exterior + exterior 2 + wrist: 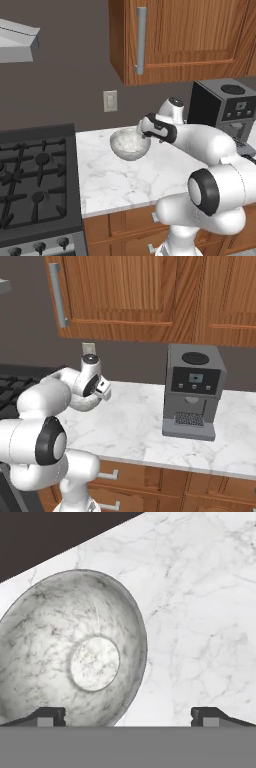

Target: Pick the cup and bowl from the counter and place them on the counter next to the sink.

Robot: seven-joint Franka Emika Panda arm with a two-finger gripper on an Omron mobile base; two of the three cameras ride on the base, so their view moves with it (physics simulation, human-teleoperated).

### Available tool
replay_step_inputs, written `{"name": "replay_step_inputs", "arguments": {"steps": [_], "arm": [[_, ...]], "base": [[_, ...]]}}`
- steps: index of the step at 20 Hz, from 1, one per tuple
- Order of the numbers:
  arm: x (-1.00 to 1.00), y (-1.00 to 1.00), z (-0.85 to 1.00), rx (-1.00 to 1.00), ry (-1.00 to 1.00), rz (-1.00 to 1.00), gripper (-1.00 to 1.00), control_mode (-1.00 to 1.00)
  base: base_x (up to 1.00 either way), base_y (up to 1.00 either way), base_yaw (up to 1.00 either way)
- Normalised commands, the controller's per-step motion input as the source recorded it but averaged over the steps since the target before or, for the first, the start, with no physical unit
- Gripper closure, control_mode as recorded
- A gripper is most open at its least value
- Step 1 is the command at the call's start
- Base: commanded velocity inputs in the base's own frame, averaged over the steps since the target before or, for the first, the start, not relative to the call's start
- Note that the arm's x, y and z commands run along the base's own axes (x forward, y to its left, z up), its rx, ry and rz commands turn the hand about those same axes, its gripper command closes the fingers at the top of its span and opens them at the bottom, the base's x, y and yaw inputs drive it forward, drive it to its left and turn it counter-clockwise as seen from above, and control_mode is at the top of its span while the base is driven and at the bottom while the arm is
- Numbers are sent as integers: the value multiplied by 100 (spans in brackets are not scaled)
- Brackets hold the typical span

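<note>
I see the bowl [129, 143] sitting upright on the counter [115, 180], toward the far edge of the white marble and not far from the stovetop [35, 185] on its left; it rests on bare worktop with nothing touching it that I can make out. In my hand view the bowl [75, 657] fills the left side, its pale speckled inside and round flat bottom facing the camera, with veined marble [200, 612] spreading out to the right of it and the dark wall behind. My gripper [128, 716] has its jaws spread wide: one fingertip [47, 716] sits over the bowl's near rim and the other over bare counter, so the rim lies between them, and nothing is clamped. I cannot tell from here whether either finger touches the bowl. From the left base view, the hand [148, 126] hangs right at the bowl's right rim, pointing down at it. To the right along the counter stands a dark coffee machine [192, 391], well apart from the bowl. On the grey wall behind the bowl there is an outlet plate [110, 100], and wooden upper cabinets [150, 296] with a grey bar handle hang above. Brown wooden drawers [150, 481] run under the marble.
</note>
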Motion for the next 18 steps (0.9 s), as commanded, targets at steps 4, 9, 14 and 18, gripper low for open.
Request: {"name": "replay_step_inputs", "arguments": {"steps": [4, 9, 14, 18], "arm": [[31, 0, -14, 0, 4, 0, -100, -100], [18, 0, -19, 0, 4, 0, -100, -100], [0, 0, -31, 0, 5, 0, -100, -100], [0, 0, -29, 0, 3, 0, -100, -100]], "base": [[0, 0, 0], [0, 0, 0], [0, 0, 0], [0, 0, 0]]}}
